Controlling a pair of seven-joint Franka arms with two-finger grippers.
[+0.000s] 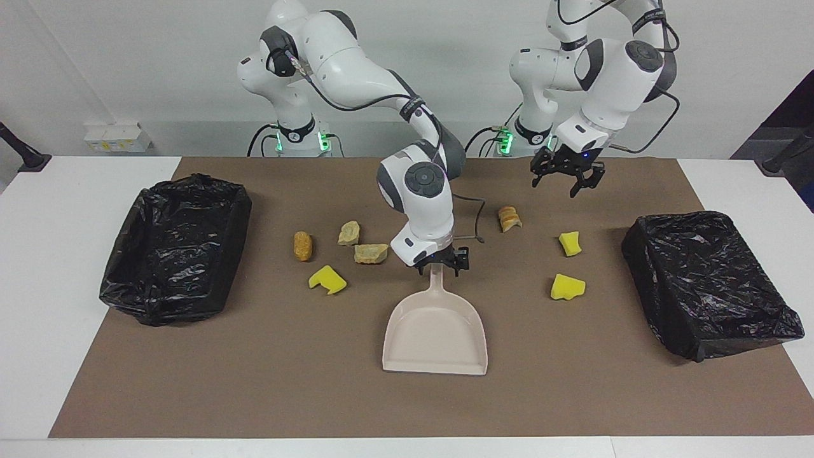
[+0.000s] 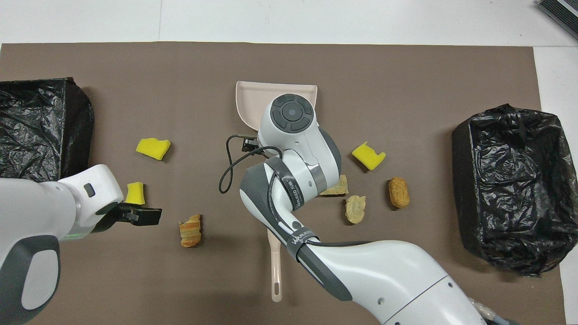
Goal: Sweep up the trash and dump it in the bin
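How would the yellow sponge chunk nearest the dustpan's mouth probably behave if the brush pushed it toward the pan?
The yellow sponge chunk looks porous, so it is probably light and would slide easily on the flat brown mat. Its blocky, notched shape suggests it would tumble rather than roll. It likely squashes a little.

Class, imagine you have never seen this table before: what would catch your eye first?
Probably the right gripper down at the handle of the beige dustpan in the middle of the brown mat. Next, the bright yellow sponge chunks scattered among other scraps, and a black-lined bin at each end.

White wall [image 1: 127, 63], white table [image 1: 51, 254], brown mat [image 1: 254, 394]
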